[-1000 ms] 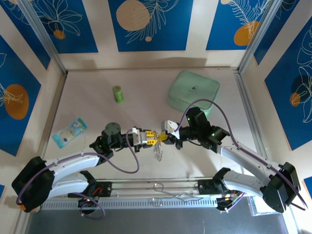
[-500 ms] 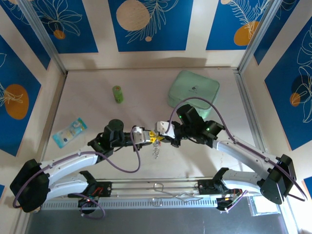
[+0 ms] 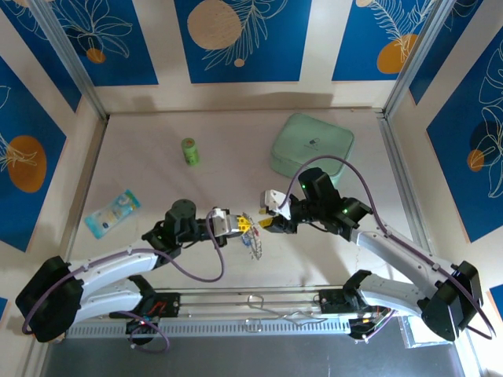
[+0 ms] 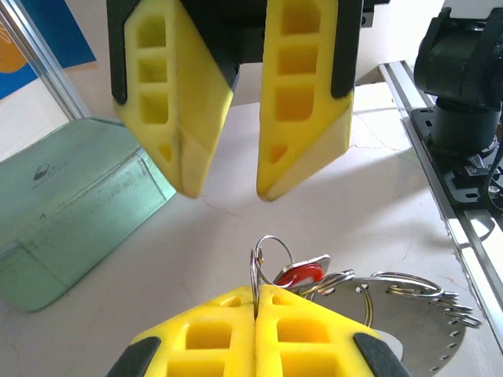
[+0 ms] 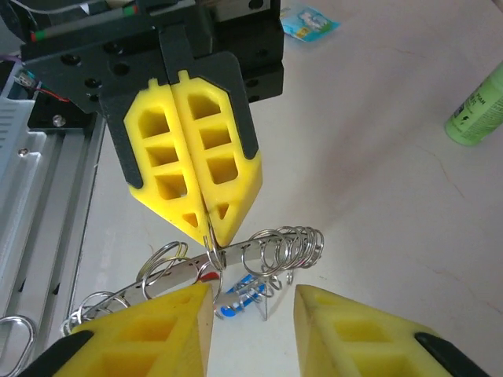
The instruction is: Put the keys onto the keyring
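Clamps a wire loop of the keyring point(image 3: 253, 242) tight in the left gripper point(image 3: 243, 225), just below centre of the top view. Holds the right gripper point(image 3: 265, 224) tip to tip with it, jaws parted, gripping nothing. Shows, from the right wrist, the ring edge-on, long axis rising from lower left to mid-right, with the blue-tagged key point(image 5: 240, 294) dangling beneath; from the left wrist, the red-tagged key point(image 4: 302, 273) beside the pinch. Leaves bare table point(image 3: 228, 169) above, with the green pouch point(image 3: 310, 145) upper right and the green cylinder point(image 3: 189, 151) upper left, well apart.
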Robot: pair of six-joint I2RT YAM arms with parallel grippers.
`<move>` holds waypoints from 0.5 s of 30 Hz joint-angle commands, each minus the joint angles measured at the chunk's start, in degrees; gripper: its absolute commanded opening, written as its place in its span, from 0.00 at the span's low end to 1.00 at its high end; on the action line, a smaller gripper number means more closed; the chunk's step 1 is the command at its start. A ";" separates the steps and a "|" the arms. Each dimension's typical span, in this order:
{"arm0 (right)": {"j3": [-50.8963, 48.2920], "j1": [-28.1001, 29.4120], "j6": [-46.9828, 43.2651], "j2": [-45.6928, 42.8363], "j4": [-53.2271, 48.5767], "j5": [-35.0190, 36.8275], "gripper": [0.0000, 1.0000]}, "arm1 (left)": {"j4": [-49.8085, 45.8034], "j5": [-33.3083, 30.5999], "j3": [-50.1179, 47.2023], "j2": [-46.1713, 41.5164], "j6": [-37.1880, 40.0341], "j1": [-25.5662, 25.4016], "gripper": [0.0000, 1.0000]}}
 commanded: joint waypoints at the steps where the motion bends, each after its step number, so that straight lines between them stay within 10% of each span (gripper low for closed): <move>1: -0.96 0.00 1.67 -0.26 0.34 -4.20 0.33 | 6.07 0.85 -0.15 -1.67 -1.26 -0.37 0.00; 15: 0.18 0.23 1.18 2.15 -1.42 -4.84 0.14 | 6.88 1.88 -0.77 -1.74 -1.05 -0.42 0.00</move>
